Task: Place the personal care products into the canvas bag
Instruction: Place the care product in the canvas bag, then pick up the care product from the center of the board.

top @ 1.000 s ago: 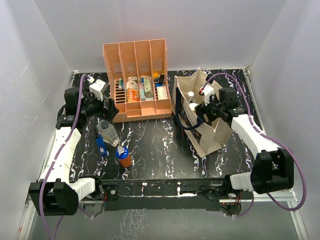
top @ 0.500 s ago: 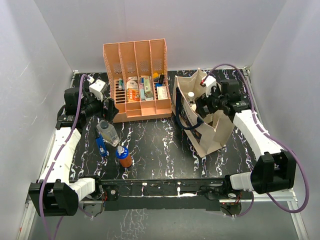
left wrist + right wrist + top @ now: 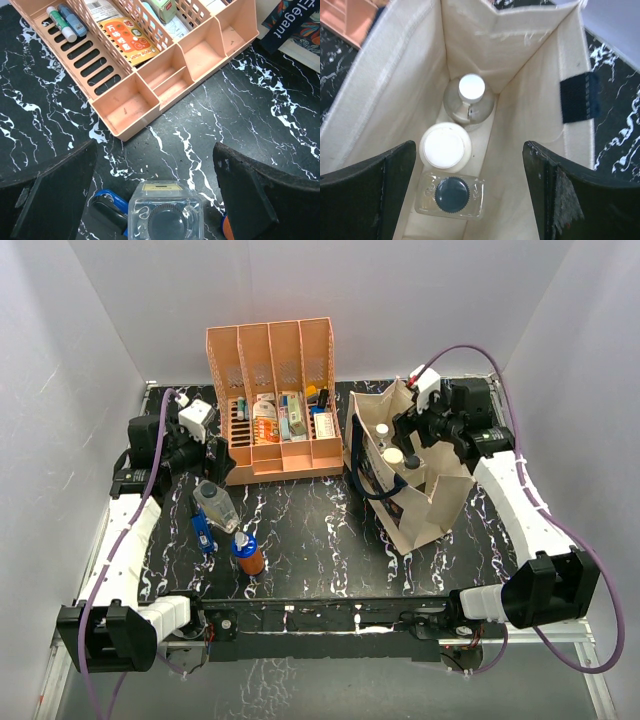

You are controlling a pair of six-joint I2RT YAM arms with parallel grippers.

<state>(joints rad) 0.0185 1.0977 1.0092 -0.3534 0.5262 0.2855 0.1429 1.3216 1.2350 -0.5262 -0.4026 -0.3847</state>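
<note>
The cream canvas bag (image 3: 428,502) stands open at the right. Inside it, in the right wrist view, are the clear round white-topped bottle (image 3: 470,95), the white cylinder (image 3: 445,146) and the clear square dark-capped bottle (image 3: 451,197). My right gripper (image 3: 413,429) is open and empty above the bag's mouth (image 3: 470,175). On the table at the left are the clear grey-capped bottle (image 3: 215,502), the small blue bottle (image 3: 203,533) and the orange-brown blue-capped bottle (image 3: 248,553). My left gripper (image 3: 206,453) is open and empty above the clear grey-capped bottle (image 3: 165,217).
The orange four-slot file rack (image 3: 272,400) with flat packs and pens stands at the back middle, close beside my left gripper, and fills the top of the left wrist view (image 3: 165,75). The bag's navy handles (image 3: 368,480) hang on its left side.
My right gripper has lifted nearly straight up and is still over the bag's mouth. The left arm and the three bottles on the table have not moved.
</note>
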